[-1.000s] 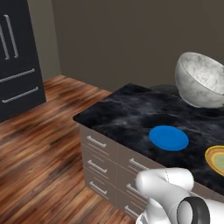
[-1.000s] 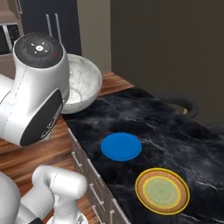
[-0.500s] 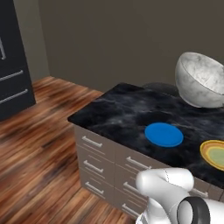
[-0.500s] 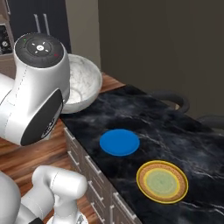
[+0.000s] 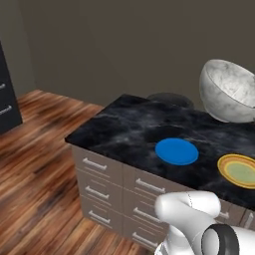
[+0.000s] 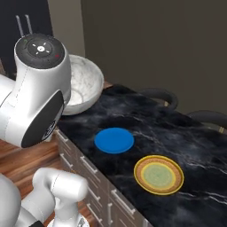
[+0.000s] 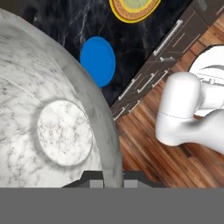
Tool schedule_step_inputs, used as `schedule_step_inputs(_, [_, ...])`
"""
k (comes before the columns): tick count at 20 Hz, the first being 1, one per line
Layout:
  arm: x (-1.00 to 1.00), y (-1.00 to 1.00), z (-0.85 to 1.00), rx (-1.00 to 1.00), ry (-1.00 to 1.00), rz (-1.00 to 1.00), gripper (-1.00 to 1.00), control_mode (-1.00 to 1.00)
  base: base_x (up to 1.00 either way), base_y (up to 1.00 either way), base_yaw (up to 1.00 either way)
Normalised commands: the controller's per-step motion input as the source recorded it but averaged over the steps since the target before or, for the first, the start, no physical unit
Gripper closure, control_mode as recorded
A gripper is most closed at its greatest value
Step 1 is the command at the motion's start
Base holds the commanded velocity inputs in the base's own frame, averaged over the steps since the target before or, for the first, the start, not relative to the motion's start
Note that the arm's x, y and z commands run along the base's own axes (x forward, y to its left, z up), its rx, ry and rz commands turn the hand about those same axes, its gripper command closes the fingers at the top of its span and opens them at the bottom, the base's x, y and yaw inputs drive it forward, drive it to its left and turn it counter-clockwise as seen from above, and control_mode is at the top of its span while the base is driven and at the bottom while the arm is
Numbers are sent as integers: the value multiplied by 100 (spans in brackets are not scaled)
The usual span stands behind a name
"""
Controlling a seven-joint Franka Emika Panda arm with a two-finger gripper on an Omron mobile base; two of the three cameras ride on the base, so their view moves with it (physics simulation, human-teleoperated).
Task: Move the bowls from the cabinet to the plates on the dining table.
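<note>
The deep grey-white marbled bowl (image 5: pixel 229 92) hangs tilted in the air above the right part of the dining table (image 5: pixel 124 127), clear of the top. In the hand view my gripper (image 7: pixel 113 177) is shut on the marbled bowl's (image 7: pixel 52 122) rim, one dark fingertip on each side of the wall. On the black marble top lie the blue plate (image 5: pixel 177 151) and, to its right, the yellow-rimmed plate (image 5: pixel 239 169). In the right base view the bowl (image 6: pixel 84 84) is partly hidden behind my arm, left of the blue plate (image 6: pixel 114 140) and yellow plate (image 6: pixel 158 174). The cabinet is out of view.
Dark chairs (image 6: pixel 157 95) stand along the table's far side. Brown drawer fronts (image 5: pixel 109 179) with silver handles face me above the wood floor (image 5: pixel 35 164). A dark tall appliance (image 6: pixel 22 26) stands at the far left.
The whole picture has shifted: the base has turned to the right, so the table and plates sit differently in both views. The bowl stays held in the same place relative to my arm.
</note>
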Motion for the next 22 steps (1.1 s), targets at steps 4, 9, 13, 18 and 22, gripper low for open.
schedule_step_inputs(4, [0,0,0,0,0,0,100,100,0,0,-25])
schedule_step_inputs(9, [0,0,0,0,0,0,100,100,0,0,-25])
schedule_step_inputs(13, [0,0,0,0,0,0,100,100,0,0,-25])
schedule_step_inputs(18, [0,0,0,0,0,0,100,100,0,0,-25])
schedule_step_inputs(22, [0,0,0,0,0,0,100,100,0,0,-25])
